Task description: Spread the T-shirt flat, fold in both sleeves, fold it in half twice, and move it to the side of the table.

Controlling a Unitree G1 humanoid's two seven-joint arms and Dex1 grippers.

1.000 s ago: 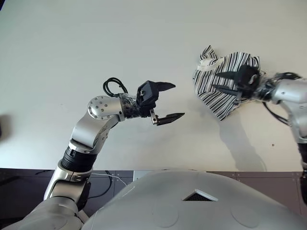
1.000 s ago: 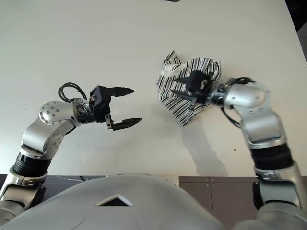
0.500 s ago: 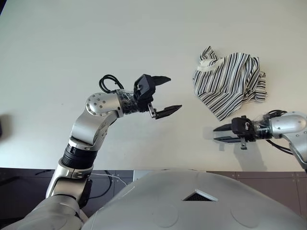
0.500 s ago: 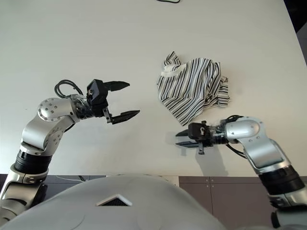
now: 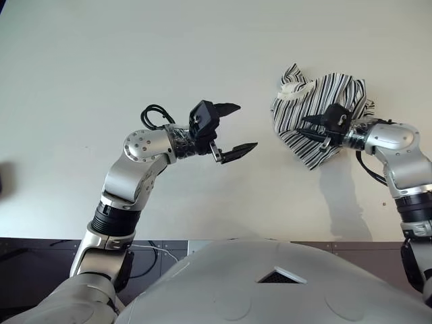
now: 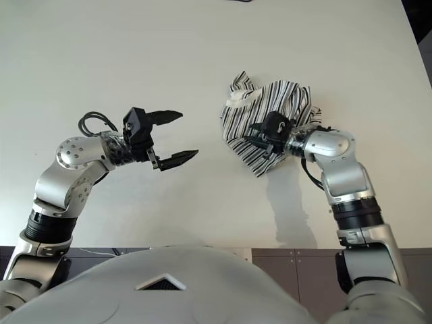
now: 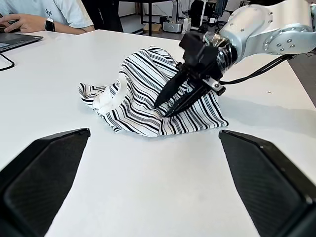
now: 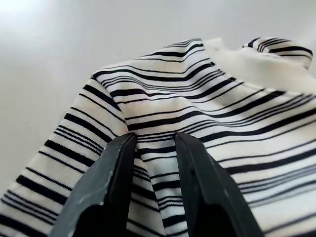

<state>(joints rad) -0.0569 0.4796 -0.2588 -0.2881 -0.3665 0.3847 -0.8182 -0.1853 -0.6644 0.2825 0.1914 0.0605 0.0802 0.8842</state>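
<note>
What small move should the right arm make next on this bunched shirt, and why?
Probably close the right gripper on the fabric: its fingers rest slightly apart against the crumpled T-shirt, nothing pinched yet, and spreading needs a hold. The left gripper hangs open nearby.

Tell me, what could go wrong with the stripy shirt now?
The T-shirt is bunched up, so the right gripper on it may pinch several layers and lift a tangle. The left gripper hangs open, away from the cloth, so a one-sided pull might drag the heap along the table.
</note>
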